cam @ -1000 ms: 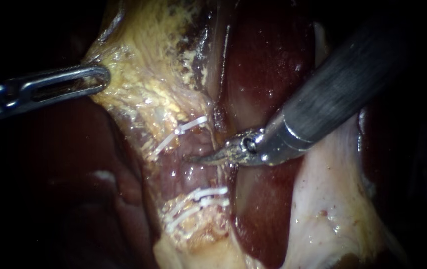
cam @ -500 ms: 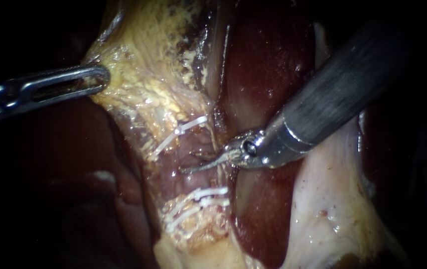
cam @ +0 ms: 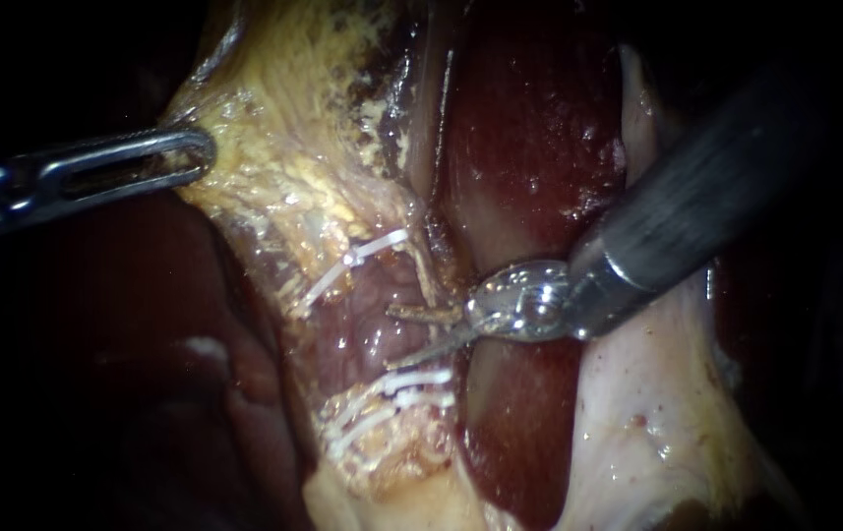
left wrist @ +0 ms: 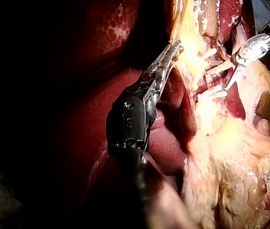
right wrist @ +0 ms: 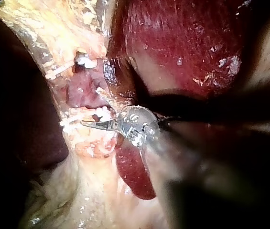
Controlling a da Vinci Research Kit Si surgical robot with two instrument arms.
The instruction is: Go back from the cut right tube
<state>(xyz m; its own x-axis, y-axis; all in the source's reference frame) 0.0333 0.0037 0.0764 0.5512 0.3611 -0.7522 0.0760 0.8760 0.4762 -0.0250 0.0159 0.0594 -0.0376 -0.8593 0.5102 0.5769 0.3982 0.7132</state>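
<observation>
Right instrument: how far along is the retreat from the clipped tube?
Done: clips sit above and below the gap on the tube. In hand: the right instrument has slid back a little since a second ago, jaws open, tips still between the clips. Still to do: clear the tips fully. The left instrument holds the yellow tissue.

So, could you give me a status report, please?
Left instrument shut on fatty tissue. Right instrument open, blades between the clips on the tube. Nothing blocking its way back.
</observation>
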